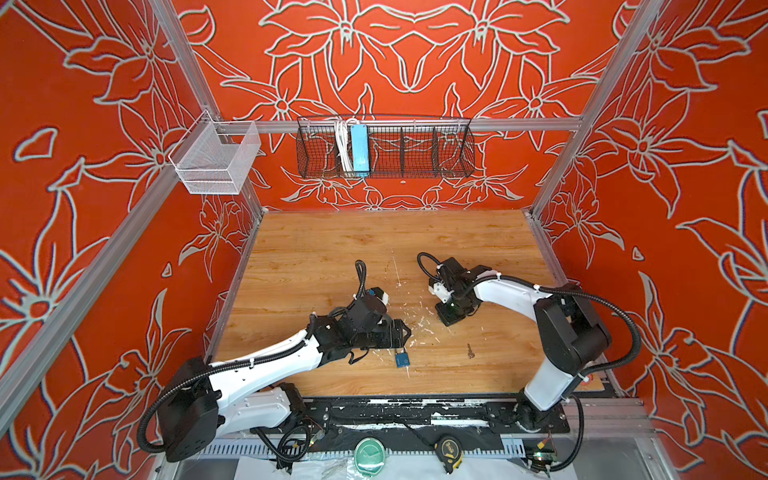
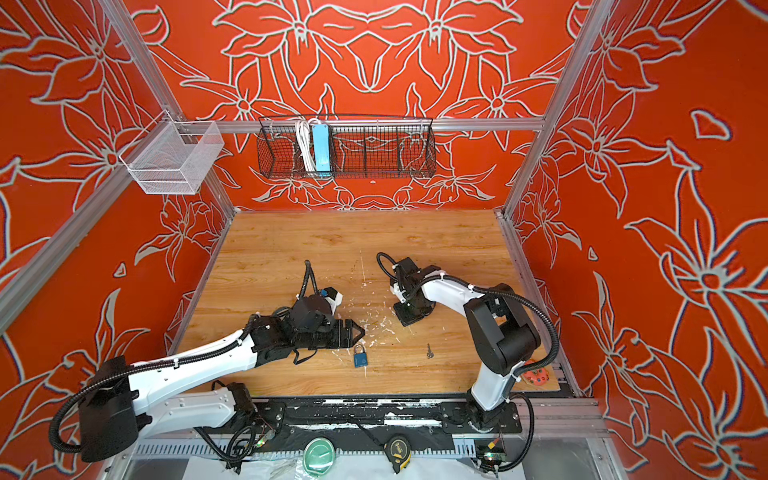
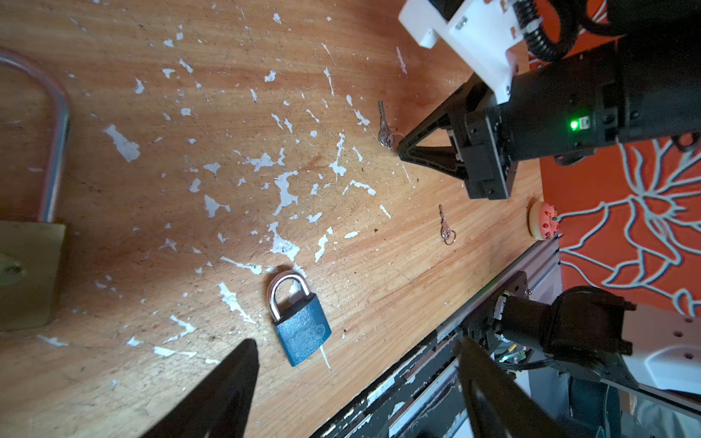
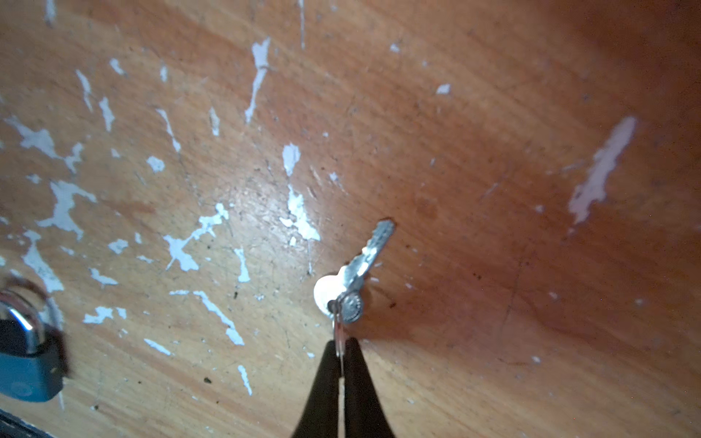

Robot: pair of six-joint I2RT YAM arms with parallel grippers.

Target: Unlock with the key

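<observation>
Right gripper [image 4: 340, 347]: jaws pressed together on a thin edge-on bit of metal at the key's head. Ring or bow, can't tell which.
Key [image 4: 370, 254]: small and silver, with the blade slanting away from the tips, low over the table [image 4: 493, 189]. Lifted or resting is unclear. It's hidden under the wrist in both top views.
Why: my read is that pinching the head leaves the blade free for the keyhole.
Blue padlock [image 1: 402, 358]: flat on the table with the shackle closed, at 7 o'clock from the right gripper and well apart from it. Keyhole not visible.
Left gripper [image 1: 405, 332]: spread wide and empty, at 12 o'clock just beside the padlock. Likely staged to steady the body.
Spare key [image 1: 470, 350]: loose, at 5 o'clock from the right gripper.
Brass padlock [image 3: 26, 273]: seen in the left wrist view only, cut off by the frame. Can't tell which lock the held key fits.
</observation>
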